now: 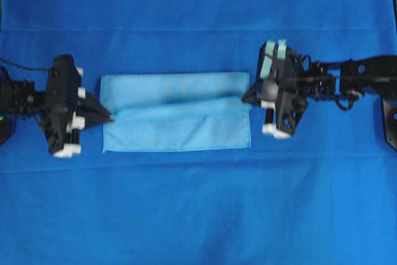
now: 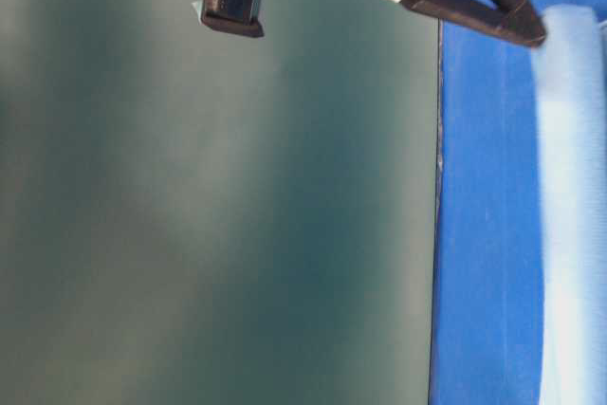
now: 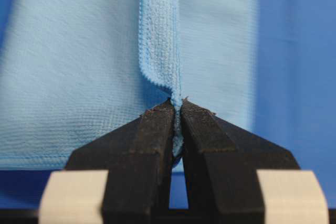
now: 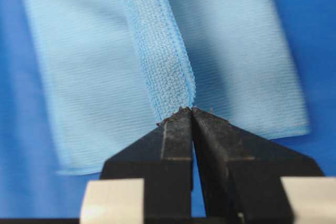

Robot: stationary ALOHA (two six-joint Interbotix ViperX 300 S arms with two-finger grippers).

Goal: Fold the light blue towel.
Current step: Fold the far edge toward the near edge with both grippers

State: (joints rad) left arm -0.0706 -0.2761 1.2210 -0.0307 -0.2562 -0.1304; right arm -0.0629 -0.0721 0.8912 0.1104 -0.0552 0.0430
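The light blue towel (image 1: 177,113) lies mid-table as a wide rectangle, with one hemmed edge lifted into a ridge that runs across its middle. My left gripper (image 1: 110,117) is shut on the left end of that edge; the left wrist view shows the towel (image 3: 79,77) pinched between the black fingertips of the left gripper (image 3: 177,106). At the right end my right gripper (image 1: 245,97) is shut on the same edge, and in the right wrist view the towel's (image 4: 84,77) hem meets the tips of the right gripper (image 4: 191,109). In the sideways table-level view one gripper (image 2: 536,35) touches the towel (image 2: 569,215).
A darker royal-blue sheet (image 1: 198,215) covers the whole table under the towel. The two arms reach in from the left (image 1: 25,100) and right (image 1: 360,79) sides. The table's edge (image 2: 438,234) shows in the table-level view against a dark green backdrop.
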